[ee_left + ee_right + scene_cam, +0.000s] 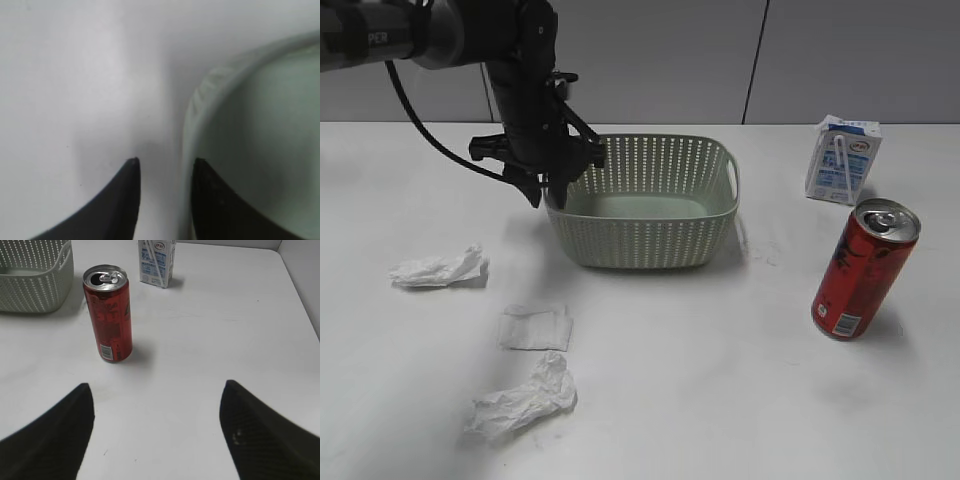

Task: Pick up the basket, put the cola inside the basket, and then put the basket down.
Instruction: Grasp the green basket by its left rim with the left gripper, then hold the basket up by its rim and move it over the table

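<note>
The pale green basket (650, 240) stands on the white table, empty. My left gripper (548, 190) hangs over its left wall. In the left wrist view the gripper (165, 161) straddles the basket rim (200, 100), with one finger outside and one inside, and a gap of table shows between the outer finger and the rim. The red cola can (860, 270) stands upright at the right, apart from the basket. In the right wrist view my right gripper (157, 385) is open and empty, short of the cola (110, 315), with the basket's corner (35, 290) at the upper left.
A small white-and-blue milk carton (842, 160) stands behind the cola, also in the right wrist view (156, 262). Three crumpled white tissues (533, 327) lie left of and in front of the basket (440, 268) (525, 400). A grey wall runs behind the table.
</note>
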`<state>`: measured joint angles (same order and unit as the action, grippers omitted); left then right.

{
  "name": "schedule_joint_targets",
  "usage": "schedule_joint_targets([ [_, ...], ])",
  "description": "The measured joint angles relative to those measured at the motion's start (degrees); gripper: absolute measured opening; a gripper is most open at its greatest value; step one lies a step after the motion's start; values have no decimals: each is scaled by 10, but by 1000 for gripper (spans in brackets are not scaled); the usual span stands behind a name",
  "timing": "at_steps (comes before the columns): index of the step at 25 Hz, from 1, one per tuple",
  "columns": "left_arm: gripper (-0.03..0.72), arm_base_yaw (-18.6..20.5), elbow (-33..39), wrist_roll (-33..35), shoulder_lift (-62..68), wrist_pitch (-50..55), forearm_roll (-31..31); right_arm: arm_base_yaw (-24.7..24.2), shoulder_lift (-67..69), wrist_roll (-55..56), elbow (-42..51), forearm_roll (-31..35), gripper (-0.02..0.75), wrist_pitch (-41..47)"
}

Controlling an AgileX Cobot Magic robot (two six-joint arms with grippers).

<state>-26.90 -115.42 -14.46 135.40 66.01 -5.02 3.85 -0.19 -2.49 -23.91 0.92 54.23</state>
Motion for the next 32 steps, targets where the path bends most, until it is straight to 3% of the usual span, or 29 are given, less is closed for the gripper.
schedule_joint_targets([
  [3, 165, -1, 0, -1, 0, 0, -1, 0, 0, 0, 0, 0, 591, 0],
  [8, 3, -1, -1, -11, -1, 2, -24, 0, 0, 0, 0, 0, 591, 0],
  [25, -3, 2, 8, -75, -121, 38, -81, 0, 0, 0, 0, 0, 591, 0],
  [32, -3, -2, 133, -93, -207, 38, -81, 0, 0, 0, 0, 0, 591, 0],
])
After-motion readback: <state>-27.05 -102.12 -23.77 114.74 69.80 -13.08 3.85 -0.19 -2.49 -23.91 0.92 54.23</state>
